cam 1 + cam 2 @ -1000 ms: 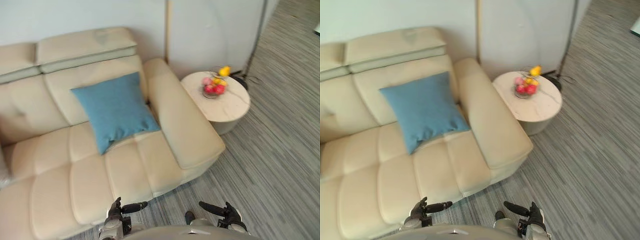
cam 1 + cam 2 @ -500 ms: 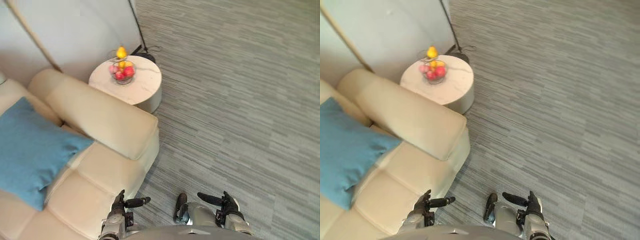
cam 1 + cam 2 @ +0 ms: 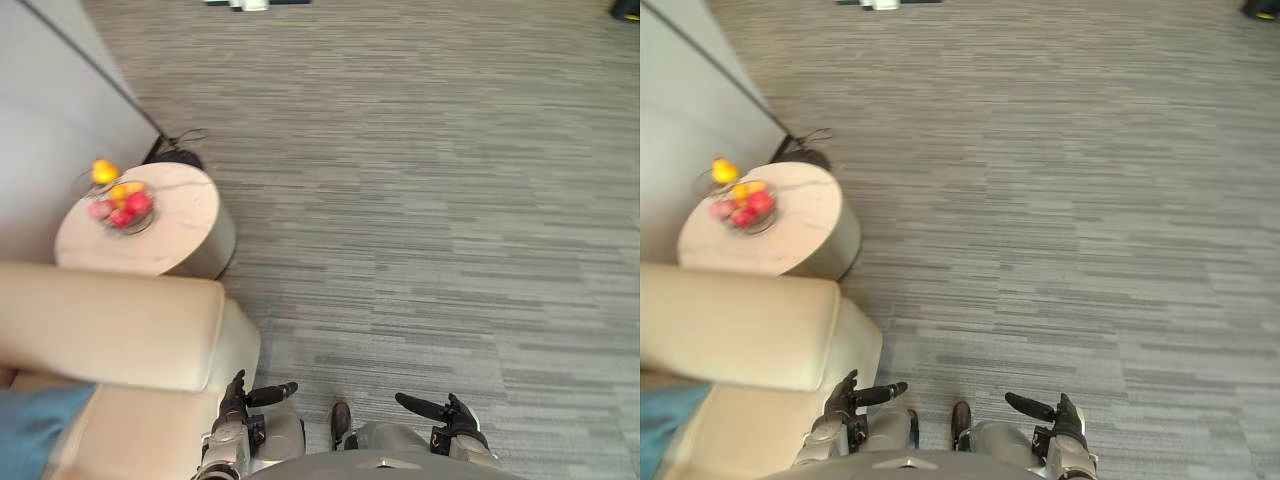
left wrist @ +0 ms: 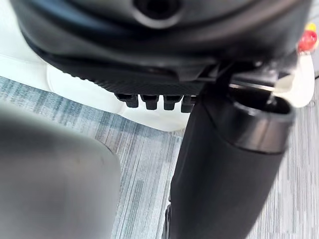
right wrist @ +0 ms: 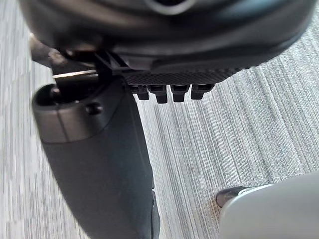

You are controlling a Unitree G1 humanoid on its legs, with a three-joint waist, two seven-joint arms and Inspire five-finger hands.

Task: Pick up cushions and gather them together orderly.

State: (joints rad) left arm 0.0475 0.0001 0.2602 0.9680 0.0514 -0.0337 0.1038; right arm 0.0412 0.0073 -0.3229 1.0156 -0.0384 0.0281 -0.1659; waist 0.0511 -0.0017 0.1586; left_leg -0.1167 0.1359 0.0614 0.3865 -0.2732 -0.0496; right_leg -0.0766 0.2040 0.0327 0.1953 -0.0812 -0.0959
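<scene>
Your left robot hand (image 3: 237,397) and right robot hand (image 3: 455,418) hang spread, empty. The blue fabric cushion (image 3: 25,437) lies on the cream leather sofa (image 3: 110,325), at your left. Likely a turning step: right, away from it.

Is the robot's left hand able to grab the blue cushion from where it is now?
Probably not yet. The blue cushion lies far across the sofa seat, while the left hand hangs open by the sofa's front corner, apart from it. The robot would likely need to turn and lean in.

Left hand (image 3: 238,400) and right hand (image 3: 455,413) hover low, fingers loose, thumbs inward
</scene>
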